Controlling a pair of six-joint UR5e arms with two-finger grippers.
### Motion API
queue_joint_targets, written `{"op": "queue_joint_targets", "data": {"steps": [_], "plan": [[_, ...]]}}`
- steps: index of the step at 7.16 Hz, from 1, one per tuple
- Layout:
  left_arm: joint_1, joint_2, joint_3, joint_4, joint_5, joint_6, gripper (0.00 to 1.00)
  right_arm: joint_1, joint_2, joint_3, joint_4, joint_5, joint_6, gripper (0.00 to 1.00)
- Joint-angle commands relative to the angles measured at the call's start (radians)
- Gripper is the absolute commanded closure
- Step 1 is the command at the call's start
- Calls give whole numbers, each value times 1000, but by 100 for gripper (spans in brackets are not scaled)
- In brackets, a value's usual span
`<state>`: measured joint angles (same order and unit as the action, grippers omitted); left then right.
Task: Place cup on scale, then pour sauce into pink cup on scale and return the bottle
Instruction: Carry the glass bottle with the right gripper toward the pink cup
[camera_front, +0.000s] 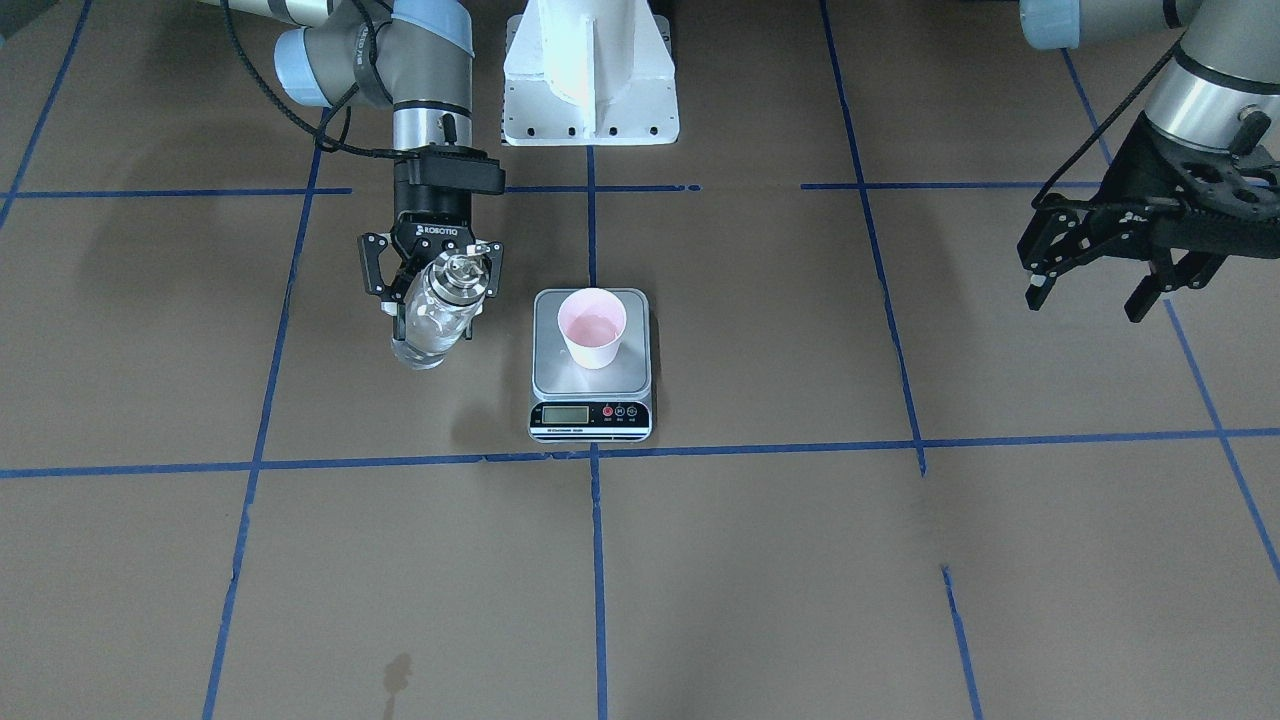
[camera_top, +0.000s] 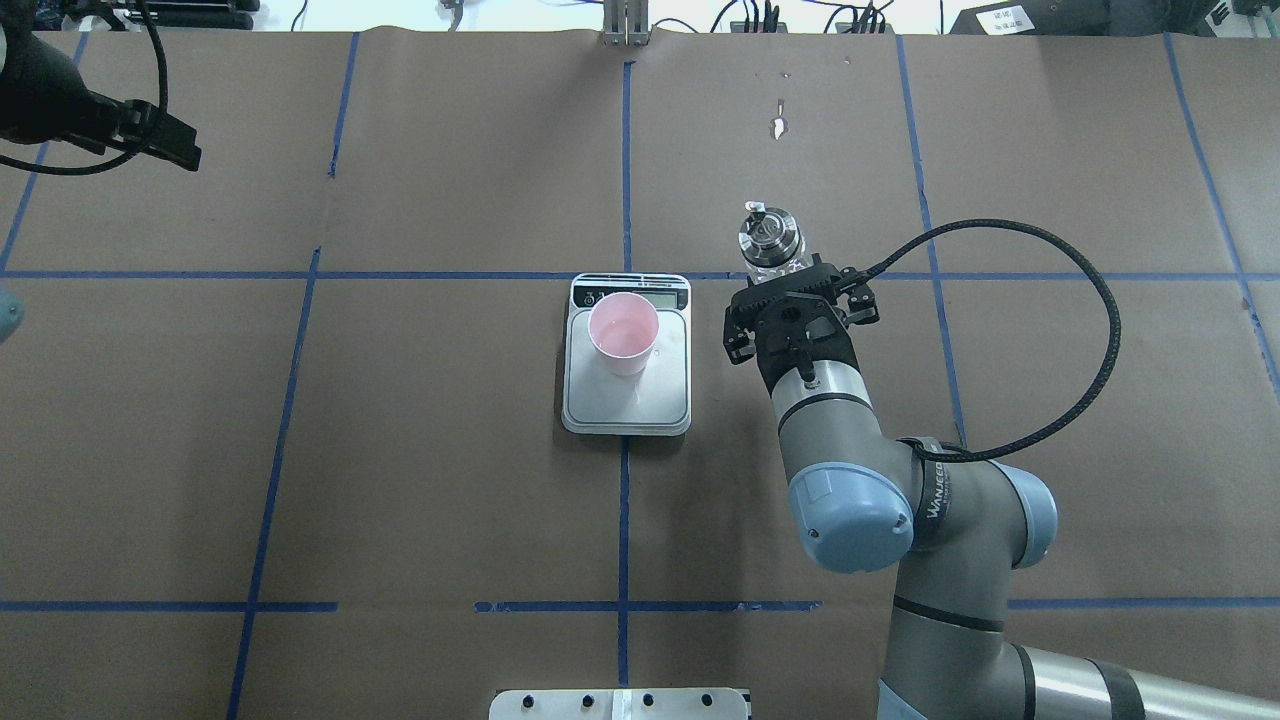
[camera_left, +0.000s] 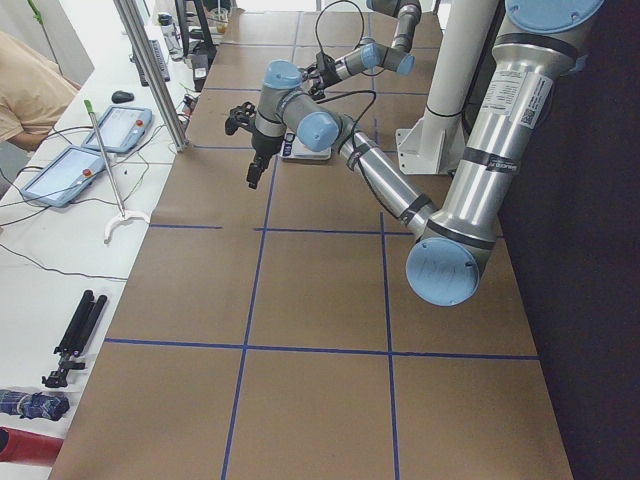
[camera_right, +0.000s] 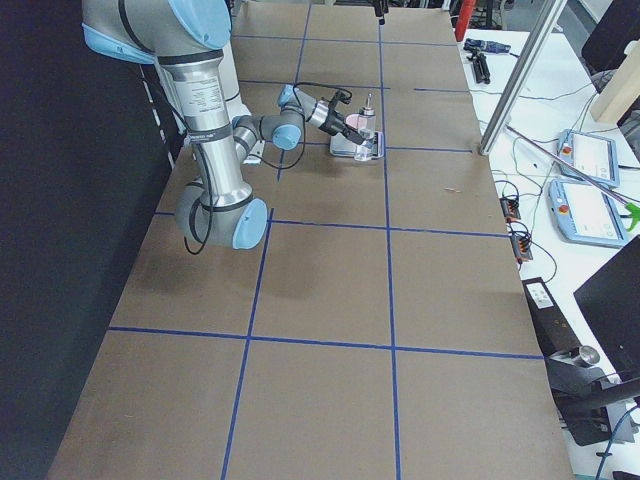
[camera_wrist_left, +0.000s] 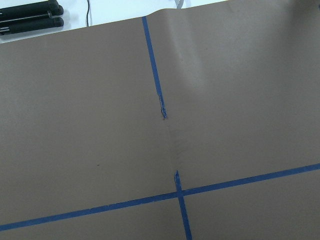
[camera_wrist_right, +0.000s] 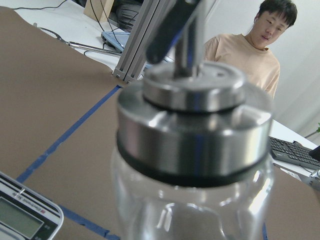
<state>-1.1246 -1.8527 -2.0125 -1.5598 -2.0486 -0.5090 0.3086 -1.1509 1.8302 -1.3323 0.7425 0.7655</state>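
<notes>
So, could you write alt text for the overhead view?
The right gripper, jaws shut on the glass bottle, holds it tilted beside the scale, where the pink cup stands. The left gripper hangs at the far top-left.

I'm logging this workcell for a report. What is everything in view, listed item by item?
cup: one, pale pink, upright on the scale's platform
scale: one, silver-grey with black front strip, table centre
bottle: one, clear glass with metal cap, beside the scale on the robot's right
table: one, brown paper with blue tape grid
mount base: one, white, at the table's robot-side edge
tablets: two, grey-blue, on the side bench
person: one, tan shirt, beyond the table
right gripper: one, black, fingers shut on the bottle
left gripper: one, black, open and empty, above the table's left part
</notes>
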Motion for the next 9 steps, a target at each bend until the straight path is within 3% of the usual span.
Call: {"op": "queue_joint_targets", "data": {"steps": [1, 3, 5, 6, 9], "plan": [[-49, 47, -6, -3, -13, 139, 9, -2, 39, -5, -144, -6, -67, 100], [-66, 67, -21, -3, -13, 161, 9, -9, 91, -23, -275, -69, -178, 100], [-66, 67, -22, -3, -13, 161, 9, -9, 124, -86, -281, -80, -181, 100], [-66, 67, -22, -3, -13, 161, 9, -12, 161, -147, -281, -138, -196, 100], [-66, 67, -18, -2, -15, 159, 9, -20, 154, -166, -281, -218, -313, 100]]}}
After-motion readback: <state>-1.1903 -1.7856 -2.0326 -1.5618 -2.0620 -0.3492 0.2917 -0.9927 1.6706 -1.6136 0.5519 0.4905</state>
